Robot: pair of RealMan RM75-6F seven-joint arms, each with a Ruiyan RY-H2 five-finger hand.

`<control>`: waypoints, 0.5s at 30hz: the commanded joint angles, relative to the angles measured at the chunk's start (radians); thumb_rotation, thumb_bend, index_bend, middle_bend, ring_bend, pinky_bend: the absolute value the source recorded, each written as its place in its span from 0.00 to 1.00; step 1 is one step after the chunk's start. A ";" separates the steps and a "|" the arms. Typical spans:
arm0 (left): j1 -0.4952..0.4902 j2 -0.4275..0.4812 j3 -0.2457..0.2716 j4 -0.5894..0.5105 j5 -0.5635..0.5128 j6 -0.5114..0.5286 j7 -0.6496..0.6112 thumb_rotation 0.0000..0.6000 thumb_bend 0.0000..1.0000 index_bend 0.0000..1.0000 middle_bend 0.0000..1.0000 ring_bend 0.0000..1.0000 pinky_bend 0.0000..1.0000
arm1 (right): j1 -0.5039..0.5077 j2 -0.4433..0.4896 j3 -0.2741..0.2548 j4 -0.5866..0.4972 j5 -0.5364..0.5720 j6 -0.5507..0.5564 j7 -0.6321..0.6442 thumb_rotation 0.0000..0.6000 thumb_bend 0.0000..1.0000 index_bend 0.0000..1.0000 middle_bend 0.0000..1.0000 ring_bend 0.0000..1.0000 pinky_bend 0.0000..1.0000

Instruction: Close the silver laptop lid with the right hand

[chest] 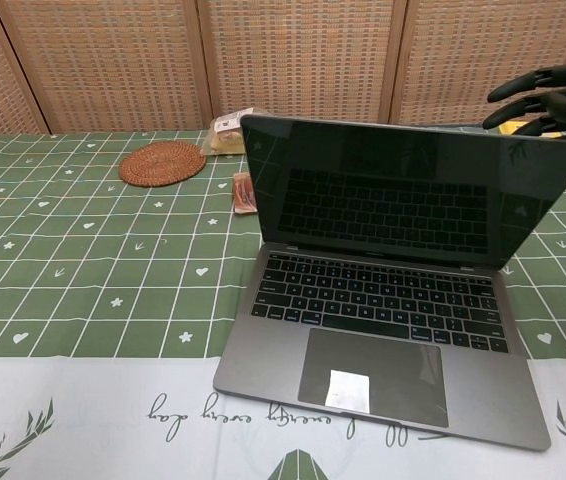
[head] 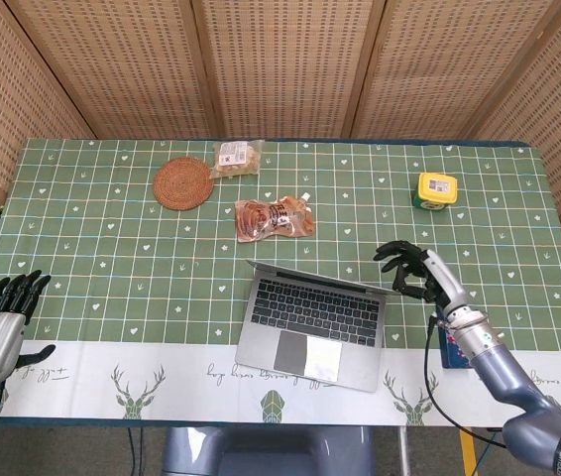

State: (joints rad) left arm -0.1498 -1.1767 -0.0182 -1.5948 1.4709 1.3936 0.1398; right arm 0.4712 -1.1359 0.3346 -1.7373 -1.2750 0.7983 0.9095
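The green checked tablecloth-covered table point(head: 112, 248) carried the open silver laptop point(head: 312, 319) near its front edge — lid point(chest: 413, 195) raised, tilting over the keyboard. The right hand point(head: 414, 270) touched the lid's upper right corner, fingers curled, gripping nothing. The left hand point(head: 1, 322) rested open at the table's left edge, well apart.

- Silver laptop point(head: 310, 322) — open, sitting low and centre in the head view on the green checked cloth, its base angled slightly.
- Lid — dark screen, raised and tilted forward over the black keyboard.
- A pale patch of reflected light shows on the trackpad.
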 commanded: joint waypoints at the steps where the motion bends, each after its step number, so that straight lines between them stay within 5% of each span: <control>1: 0.000 0.000 0.001 -0.001 0.001 0.000 0.001 1.00 0.08 0.00 0.00 0.00 0.00 | -0.001 0.004 -0.005 -0.003 -0.006 0.002 0.004 1.00 0.90 0.36 0.43 0.43 0.61; 15: 0.001 0.002 0.004 -0.006 0.007 0.003 0.006 1.00 0.08 0.00 0.00 0.00 0.00 | -0.017 0.033 -0.054 -0.061 -0.063 0.022 0.013 1.00 0.89 0.36 0.43 0.43 0.61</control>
State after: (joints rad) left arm -0.1484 -1.1746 -0.0148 -1.6003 1.4773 1.3963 0.1456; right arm 0.4566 -1.1060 0.2868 -1.7925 -1.3320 0.8185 0.9234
